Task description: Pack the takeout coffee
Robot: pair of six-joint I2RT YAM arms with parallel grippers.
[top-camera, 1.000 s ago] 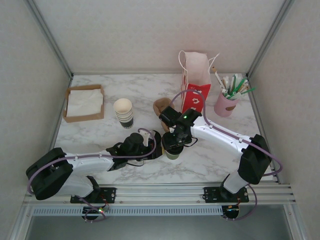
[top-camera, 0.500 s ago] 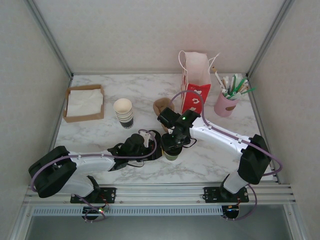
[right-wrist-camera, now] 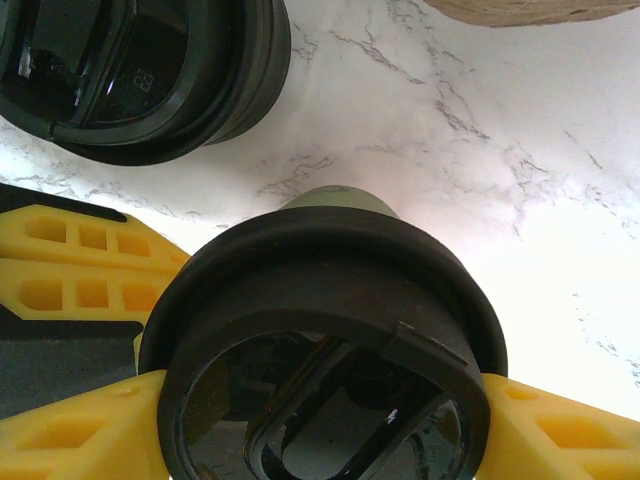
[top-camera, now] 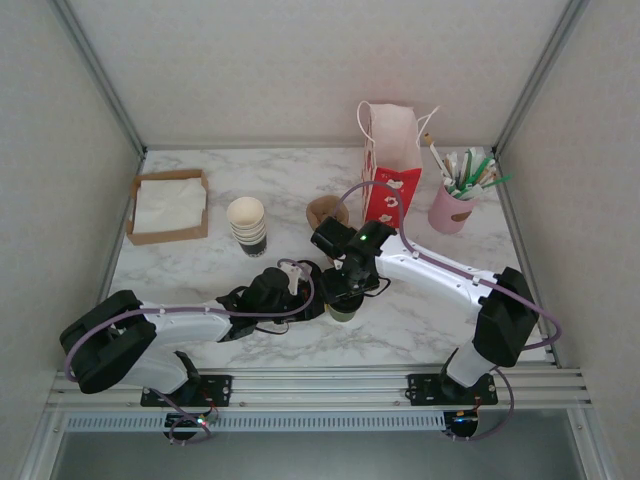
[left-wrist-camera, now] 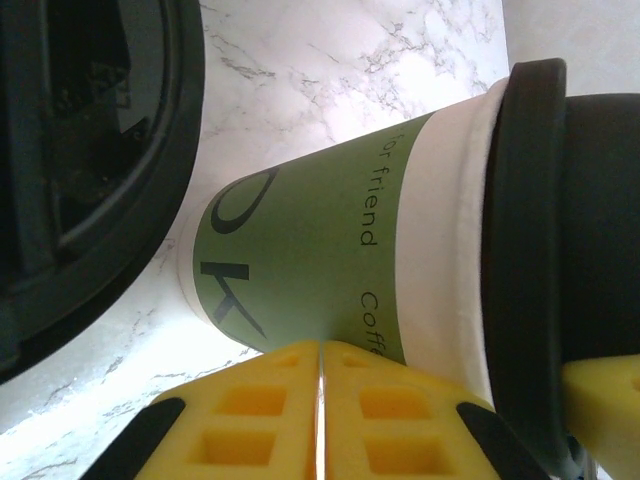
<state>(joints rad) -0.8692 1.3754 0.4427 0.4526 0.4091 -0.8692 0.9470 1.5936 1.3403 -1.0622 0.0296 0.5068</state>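
1. coffee first: the takeout coffee [left-wrist-camera: 300,260] stands on the marble table [top-camera: 300,180], on the near side of the paper bag [top-camera: 392,165] and a little to the bag's left, well apart from it.
2. the right gripper [top-camera: 345,290] sits over the cup from above, its yellow fingers [right-wrist-camera: 560,430] pressed against opposite sides of the black lid [right-wrist-camera: 320,290], so it is pinching the cup at the rim.
3. the left gripper [left-wrist-camera: 320,400] is pressed together on nothing, its tips just beside the cup's green wall on the side away from the bag.
4. the cup is upright: long axis vertical, lid up, narrow base down.
5. my guess is the right arm carries. it has the grip and stands nearer the bag, whose mouth opens upward, farther back and to the right.
6. so lift, cross, then lower straight in, keeping the cup vertical.
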